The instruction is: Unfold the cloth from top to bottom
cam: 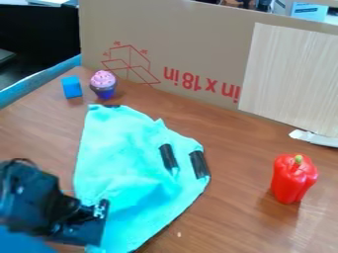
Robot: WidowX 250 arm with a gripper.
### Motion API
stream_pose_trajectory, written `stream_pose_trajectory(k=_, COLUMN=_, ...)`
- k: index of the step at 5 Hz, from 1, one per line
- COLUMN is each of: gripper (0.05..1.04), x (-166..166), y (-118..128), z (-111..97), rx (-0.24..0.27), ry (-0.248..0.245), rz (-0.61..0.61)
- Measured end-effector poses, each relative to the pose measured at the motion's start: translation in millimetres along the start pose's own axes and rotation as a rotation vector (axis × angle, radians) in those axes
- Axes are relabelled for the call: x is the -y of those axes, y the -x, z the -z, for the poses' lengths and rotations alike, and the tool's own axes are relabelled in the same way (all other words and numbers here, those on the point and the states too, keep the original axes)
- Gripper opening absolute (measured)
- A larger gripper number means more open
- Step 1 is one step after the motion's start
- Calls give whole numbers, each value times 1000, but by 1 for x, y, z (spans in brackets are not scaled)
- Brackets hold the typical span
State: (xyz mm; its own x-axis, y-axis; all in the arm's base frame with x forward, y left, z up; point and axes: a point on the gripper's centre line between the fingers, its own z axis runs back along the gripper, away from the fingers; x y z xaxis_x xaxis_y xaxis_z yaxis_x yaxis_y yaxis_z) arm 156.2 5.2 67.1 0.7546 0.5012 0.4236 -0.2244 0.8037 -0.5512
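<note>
- Presently, the cloth (129, 163) lies on the table (234, 220), partly folded, with black strips (168, 157) exposed at its right side.
- Landmark: the cloth. The cupcake (104, 85) and block (72, 87) stand past its far end; the pepper (292, 179) stands well apart on its right.
- Gripper (101, 212) position: at the cloth's lower left edge, overlapping it in the camera view. Contact cannot be confirmed.
- Gripper state: cannot be told, whether released, clenched or holding fabric.
- Governing relation: the cloth's long axis runs from its far end to its near end. Most of the fabric lies beyond the gripper and to its right; the near end is much closer to the gripper than the far end.
- Probable next step: the gripper takes one layer at a folded edge and draws it along that axis.
- Caution: pinching two layers would likely drag the whole cloth instead of opening it.
</note>
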Motion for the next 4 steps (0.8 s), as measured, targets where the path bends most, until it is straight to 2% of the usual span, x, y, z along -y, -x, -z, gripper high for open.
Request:
stream_pose_trajectory(k=1, gripper=52, x=2, y=6, z=-13, rx=-8, ry=91, rz=39)
stream_pose_trajectory(k=2, gripper=76, x=-3, y=9, z=-13, rx=-48, ry=51, rz=29)
stream_pose_trajectory(k=3, gripper=225, x=-4, y=8, z=-12, rx=-95, ry=-6, rz=19)
stream_pose_trajectory(k=4, gripper=506, x=-3, y=6, z=-13, rx=-133, ry=-23, rz=21)
